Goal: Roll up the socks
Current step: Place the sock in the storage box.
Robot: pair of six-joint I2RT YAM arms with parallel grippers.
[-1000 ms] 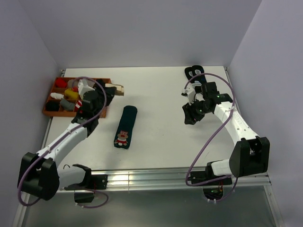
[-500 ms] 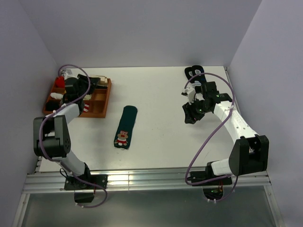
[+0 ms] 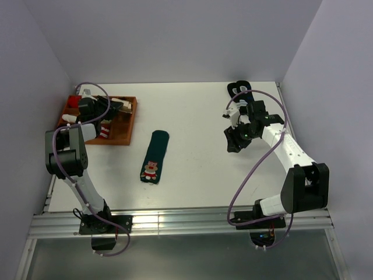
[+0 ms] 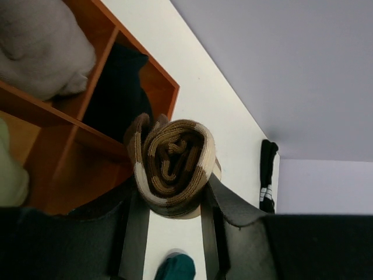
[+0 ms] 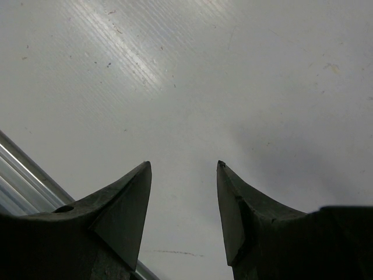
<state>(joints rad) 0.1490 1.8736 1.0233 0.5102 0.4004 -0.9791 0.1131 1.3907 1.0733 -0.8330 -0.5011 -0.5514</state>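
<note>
My left gripper (image 4: 172, 195) is shut on the rolled brown sock with cream stripes (image 4: 175, 169) and holds it over the right edge of the wooden tray (image 4: 76, 137). In the top view this gripper (image 3: 115, 107) is over the tray's far right part. The dark green sock with the bear figure (image 3: 154, 156) lies flat on the table's middle; its tip shows in the left wrist view (image 4: 175, 269). My right gripper (image 3: 235, 140) is open and empty well above the bare table at the right, its jaws spread in the right wrist view (image 5: 183, 166).
The tray (image 3: 129, 129) at the far left holds several rolled socks in its compartments. A pair of black socks with blue-and-white marks (image 3: 239, 89) lies at the far right corner, also seen in the left wrist view (image 4: 268, 175). Walls close the left, back and right.
My left arm has swung left and back, carrying the rolled brown sock from just beyond the tray's far right edge to over its far right part. The right arm has not moved.
</note>
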